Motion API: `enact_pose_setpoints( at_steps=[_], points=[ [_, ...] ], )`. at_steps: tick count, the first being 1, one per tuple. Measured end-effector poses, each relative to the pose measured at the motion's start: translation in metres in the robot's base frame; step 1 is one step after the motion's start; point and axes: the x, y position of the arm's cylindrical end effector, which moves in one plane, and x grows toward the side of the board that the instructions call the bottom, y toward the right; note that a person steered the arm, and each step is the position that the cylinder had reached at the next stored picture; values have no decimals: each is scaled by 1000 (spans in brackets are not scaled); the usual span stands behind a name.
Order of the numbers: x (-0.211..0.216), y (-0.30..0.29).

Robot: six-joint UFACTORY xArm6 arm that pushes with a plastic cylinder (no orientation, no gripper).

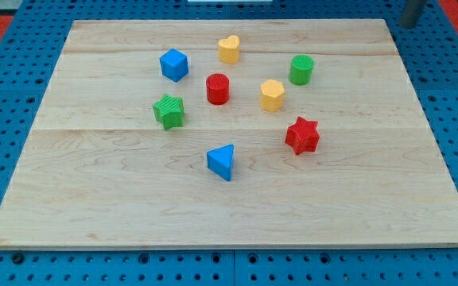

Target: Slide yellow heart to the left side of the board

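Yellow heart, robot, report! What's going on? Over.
My tip parked off the board, top right, far from all blocks. Yellow heart untouched, top middle. Blue cube sits left of it, near the path.

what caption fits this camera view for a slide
Yellow heart near the board's top among seven other blocks, my tip off its top-right corner.

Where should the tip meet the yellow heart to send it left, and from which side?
Contact the yellow heart on its right-facing wall, coming from the view's right. The blue cube sits left and slightly lower, so push level. My tip is at the top right corner.
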Motion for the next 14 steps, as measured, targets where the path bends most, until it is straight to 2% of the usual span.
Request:
enact_pose_setpoints(
  at_steps=[2,5,11,14],
  points=[
    [16,-73],
    [73,-170],
    [73,-271],
    [69,-278]
  ],
)
